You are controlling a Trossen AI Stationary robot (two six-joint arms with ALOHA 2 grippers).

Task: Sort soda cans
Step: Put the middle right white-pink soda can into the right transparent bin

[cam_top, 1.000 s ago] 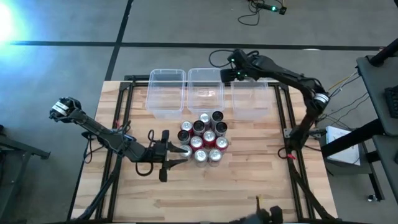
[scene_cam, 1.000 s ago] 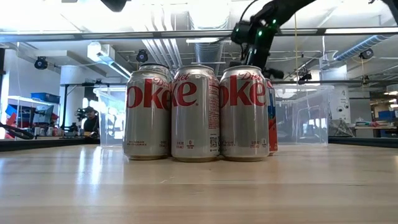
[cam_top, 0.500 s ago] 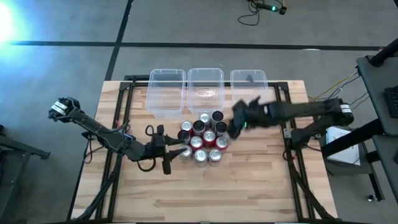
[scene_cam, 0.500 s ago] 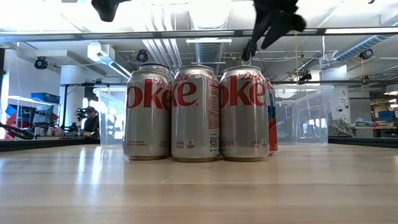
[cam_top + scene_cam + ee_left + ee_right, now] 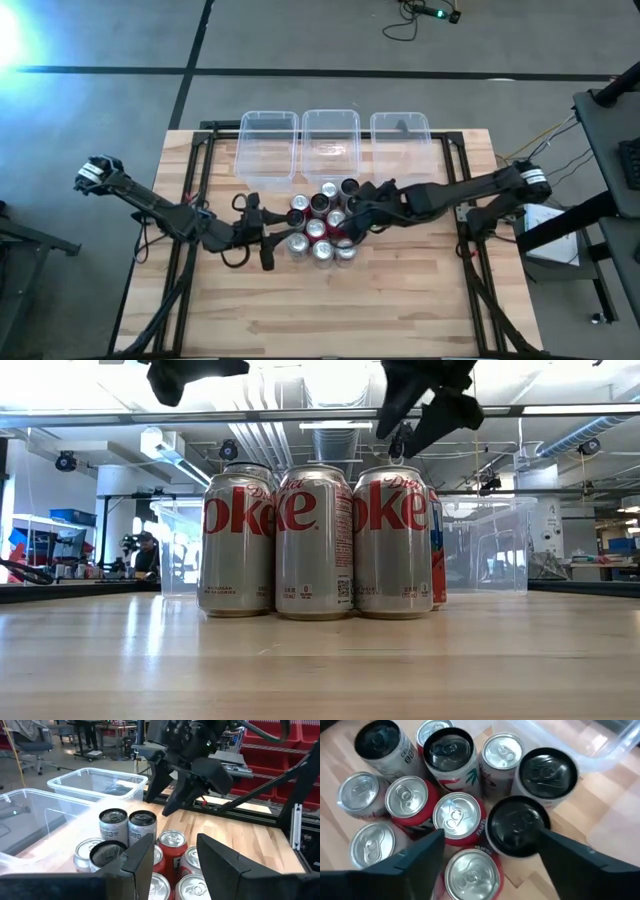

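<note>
Soda cans [image 5: 325, 222] stand upright in one tight cluster on the wooden table [image 5: 400, 300], directly under the right gripper [image 5: 487, 857], whose fingers are spread wide above a red can [image 5: 459, 817] and a black-topped can [image 5: 517, 825] without touching either. The left gripper [image 5: 172, 852] sits just beside the cluster's other side, fingers apart and holding nothing, with silver-topped cans ahead of it. Three clear bins [image 5: 334, 145] stand in a row on the table just beyond both grippers.
</note>
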